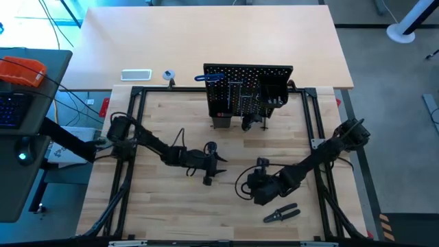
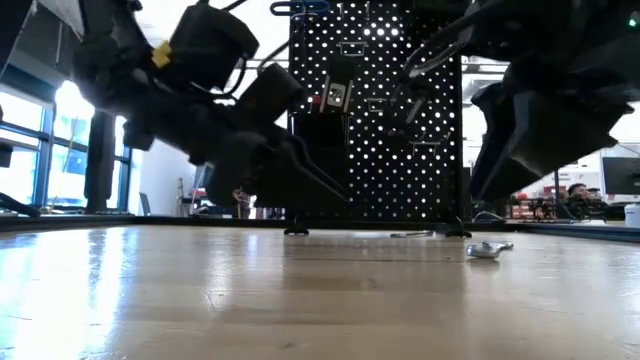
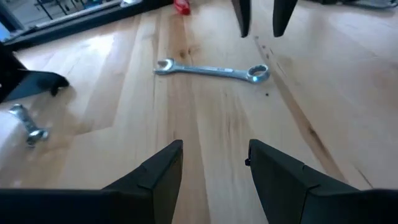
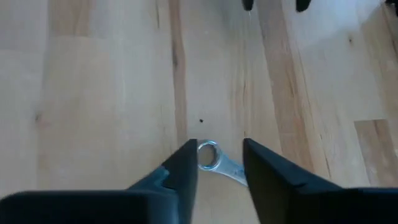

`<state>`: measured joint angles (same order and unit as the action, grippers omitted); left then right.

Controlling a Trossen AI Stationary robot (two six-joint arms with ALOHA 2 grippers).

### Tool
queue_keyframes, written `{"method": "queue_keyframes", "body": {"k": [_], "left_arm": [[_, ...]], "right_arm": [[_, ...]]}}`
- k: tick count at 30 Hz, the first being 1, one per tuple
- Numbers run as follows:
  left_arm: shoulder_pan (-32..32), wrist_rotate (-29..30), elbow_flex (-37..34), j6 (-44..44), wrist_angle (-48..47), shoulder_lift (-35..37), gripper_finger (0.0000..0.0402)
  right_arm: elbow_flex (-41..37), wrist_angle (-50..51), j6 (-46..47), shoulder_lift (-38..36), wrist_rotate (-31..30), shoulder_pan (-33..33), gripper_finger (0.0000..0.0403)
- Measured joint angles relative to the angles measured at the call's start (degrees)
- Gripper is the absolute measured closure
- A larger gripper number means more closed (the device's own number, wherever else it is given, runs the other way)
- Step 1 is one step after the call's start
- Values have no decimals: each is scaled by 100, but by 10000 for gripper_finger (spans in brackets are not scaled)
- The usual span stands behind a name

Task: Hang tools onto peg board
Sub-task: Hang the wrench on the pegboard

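Note:
A silver wrench [image 3: 211, 70] lies flat on the wooden table [image 1: 171, 130], in front of the upright black peg board [image 1: 247, 96]. My right gripper [image 4: 221, 162] is open, slanting down over the wrench's ring end [image 4: 208, 155], which lies on the table below its fingers. My left gripper [image 3: 214, 155] is open and holds nothing; it is low over the table, a short way from the wrench and pointing toward it. In the low view the wrench [image 2: 488, 249] rests under the right arm. A blue-handled key [image 1: 206, 77] hangs at the board's top corner. My right gripper's fingers are in the air above the wrench's ring end [image 4: 208, 155], coming from above at a slant. The ring lies well below both fingers. The wrench lies flat on the table.
Black-handled pliers [image 1: 281, 214] lie near the table's front edge on the right. A small silver tool [image 3: 28, 124] lies by the peg board's foot [image 3: 31, 84]. A white tray [image 1: 136, 75] and a tape roll [image 1: 169, 75] sit behind the frame. A black bin [image 1: 274, 89] hangs on the board.

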<state>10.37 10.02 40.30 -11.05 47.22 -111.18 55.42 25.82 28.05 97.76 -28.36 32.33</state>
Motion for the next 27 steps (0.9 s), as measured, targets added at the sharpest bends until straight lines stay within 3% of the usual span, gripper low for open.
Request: {"method": "queue_keyframes", "body": {"k": [6, 13, 17, 27], "left_arm": [[-64, -435, 360, -2, 8, -394, 224], [-62, -542, 470, -7, -18, -430, 224], [-68, -540, 487, 5, -37, -430, 224], [-42, -1042, 693, 48, -127, -430, 224]], "right_arm": [[-2, 159, -434, 175, 274, -4, 223], [-4, 446, -1072, 154, 915, -353, 220], [-4, 508, -1516, 157, 952, -560, 220], [-5, 1584, -1418, 146, 931, -766, 222]]}}
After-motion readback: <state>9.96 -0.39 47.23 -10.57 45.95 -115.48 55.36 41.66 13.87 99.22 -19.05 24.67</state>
